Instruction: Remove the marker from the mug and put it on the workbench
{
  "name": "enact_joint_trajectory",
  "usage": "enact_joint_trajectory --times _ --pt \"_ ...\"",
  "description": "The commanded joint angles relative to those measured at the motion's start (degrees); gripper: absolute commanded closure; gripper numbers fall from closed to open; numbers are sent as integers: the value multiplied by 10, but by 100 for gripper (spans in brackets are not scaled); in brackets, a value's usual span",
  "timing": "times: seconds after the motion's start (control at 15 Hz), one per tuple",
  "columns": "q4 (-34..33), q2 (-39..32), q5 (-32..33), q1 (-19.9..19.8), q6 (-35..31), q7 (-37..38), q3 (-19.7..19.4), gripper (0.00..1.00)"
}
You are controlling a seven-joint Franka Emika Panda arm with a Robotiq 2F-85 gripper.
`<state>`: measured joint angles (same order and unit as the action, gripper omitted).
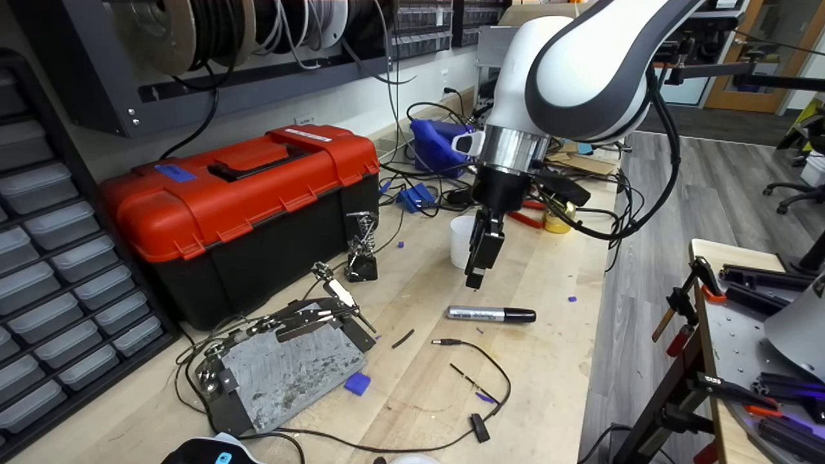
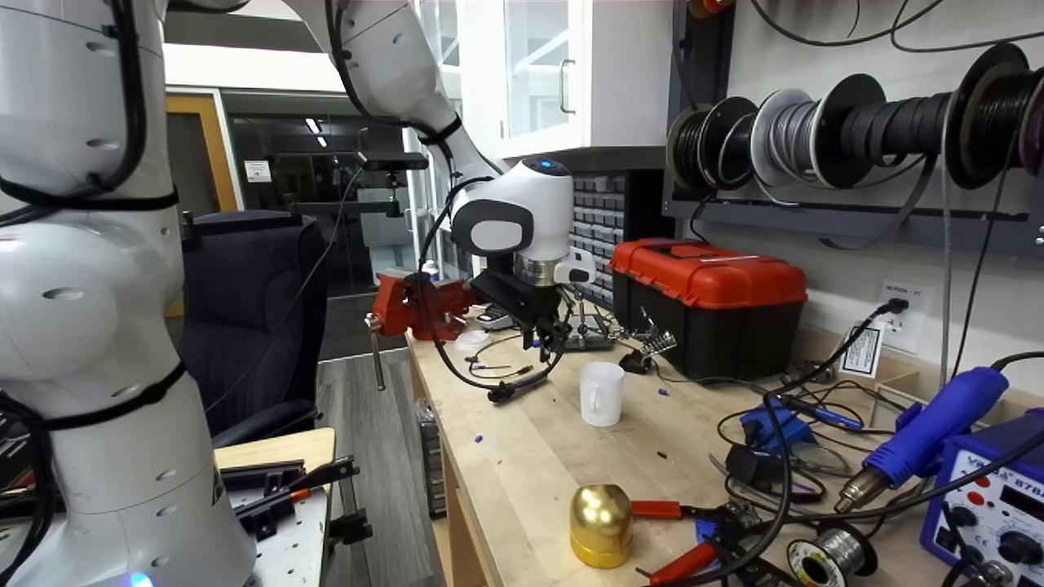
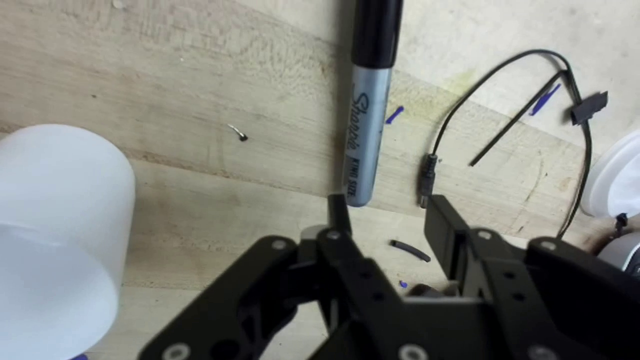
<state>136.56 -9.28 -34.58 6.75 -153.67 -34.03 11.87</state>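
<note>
The Sharpie King Size marker [image 3: 367,132] lies flat on the table [image 1: 548,374], outside the white mug [image 2: 601,395] and apart from it. The mug stands upright. The fingers [image 3: 445,227] are parted above the table, a distinct gap between their tips. A black barrel plug [image 3: 428,175] lies near the marker.

A straight, cylindrical marker [image 1: 490,314] with a silver-grey barrel and a fitted black cap lay flat on the long, pale, plank-grained wooden bench [image 1: 548,361], the words "Sharpie" and "KING SIZE" printed along its barrel. It rested outside the small, plain white mug [image 2: 602,395], near it but apart. The mug stood upright on the bench, its looped handle at one side.
</note>
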Motion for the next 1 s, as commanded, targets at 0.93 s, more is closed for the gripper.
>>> enact_joint_trajectory --times 0.93 --pt "2 1 4 -12 -1 -15 11 0"
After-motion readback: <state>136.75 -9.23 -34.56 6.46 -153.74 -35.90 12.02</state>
